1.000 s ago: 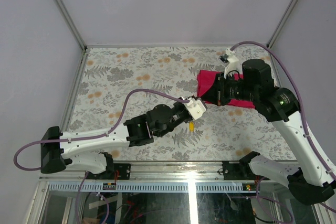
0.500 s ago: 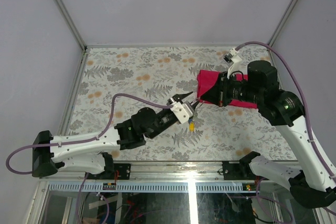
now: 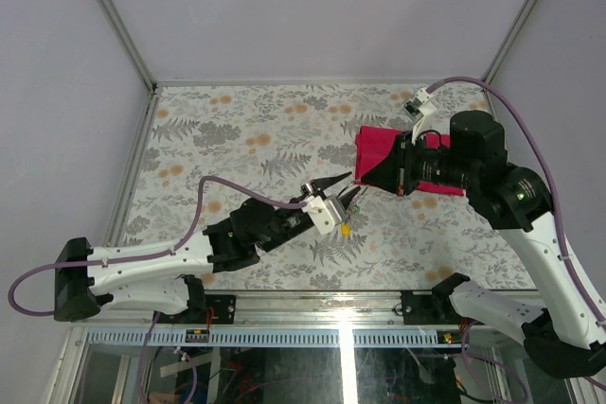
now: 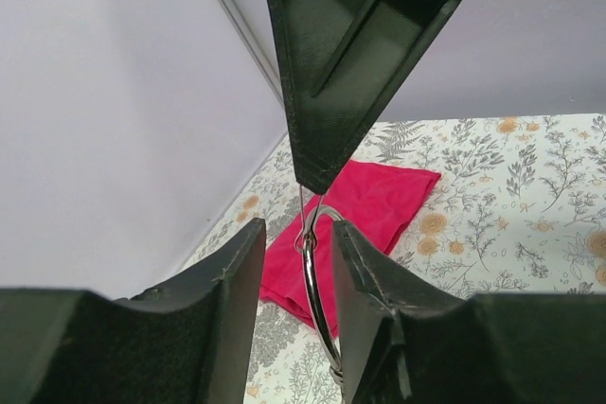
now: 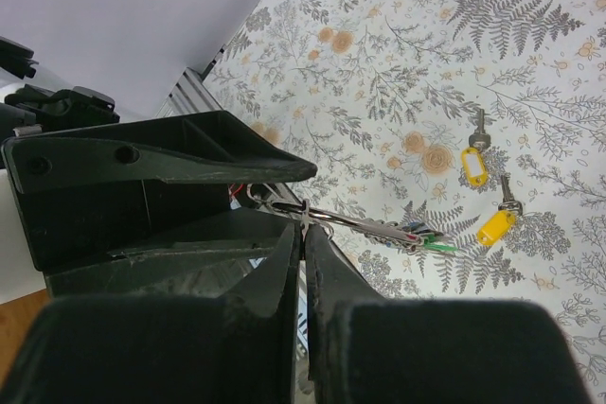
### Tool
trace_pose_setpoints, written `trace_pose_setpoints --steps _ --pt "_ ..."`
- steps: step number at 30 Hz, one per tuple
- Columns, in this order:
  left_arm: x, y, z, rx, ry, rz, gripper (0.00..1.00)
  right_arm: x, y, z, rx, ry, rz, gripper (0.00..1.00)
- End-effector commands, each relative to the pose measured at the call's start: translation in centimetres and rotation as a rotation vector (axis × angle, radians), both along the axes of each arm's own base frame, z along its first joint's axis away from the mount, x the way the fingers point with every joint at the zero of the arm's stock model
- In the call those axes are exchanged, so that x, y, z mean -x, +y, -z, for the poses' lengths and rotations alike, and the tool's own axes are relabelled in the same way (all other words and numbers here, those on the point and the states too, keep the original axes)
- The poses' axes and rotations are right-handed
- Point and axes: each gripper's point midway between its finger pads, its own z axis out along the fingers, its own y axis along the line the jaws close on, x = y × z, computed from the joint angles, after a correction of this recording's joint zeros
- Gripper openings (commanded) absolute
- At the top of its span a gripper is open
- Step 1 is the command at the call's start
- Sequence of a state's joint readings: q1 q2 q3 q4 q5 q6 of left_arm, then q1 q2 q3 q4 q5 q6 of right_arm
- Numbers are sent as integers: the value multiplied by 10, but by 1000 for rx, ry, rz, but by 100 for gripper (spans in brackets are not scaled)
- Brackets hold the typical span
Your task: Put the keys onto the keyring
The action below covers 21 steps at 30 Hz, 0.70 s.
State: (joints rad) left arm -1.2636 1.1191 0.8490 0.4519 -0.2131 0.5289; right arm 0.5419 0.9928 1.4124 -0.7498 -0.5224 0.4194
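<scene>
Right gripper (image 5: pixel 303 234) is seen clamped on the keyring (image 4: pixel 309 276), the thin wire being pinched between its fingertips just off the near left corner of the red cloth (image 3: pixel 376 153). Left gripper (image 4: pixel 296 243) is held with its jaws parted, one finger on either side of the ring's lower arc. Whether the wire is touched by either finger cannot be told. The ring is held upright and off the table (image 3: pixel 237 130), in front of the red cloth as viewed from the left wrist. A small bunch of threaded keys (image 5: pixel 421 237), with green and blue showing among the heads, is hung on the wire. Two yellow keys (image 5: pixel 473 163) are seen lying flat on the table, apart from the ring and just beside each other, nearer the arm bases than the red cloth's corner.
</scene>
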Motion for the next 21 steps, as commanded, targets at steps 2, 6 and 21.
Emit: trace_pose_setpoints --steps 2,6,21 --pt "9 -1 -35 79 -68 42 33 9 7 -34 -80 -85 -62 0" --pt "7 -3 -34 43 -99 37 29 10 7 -35 -81 -86 -64 0" --pt "7 -8 -37 40 -93 41 0 12 7 -27 -67 -69 -77 0"
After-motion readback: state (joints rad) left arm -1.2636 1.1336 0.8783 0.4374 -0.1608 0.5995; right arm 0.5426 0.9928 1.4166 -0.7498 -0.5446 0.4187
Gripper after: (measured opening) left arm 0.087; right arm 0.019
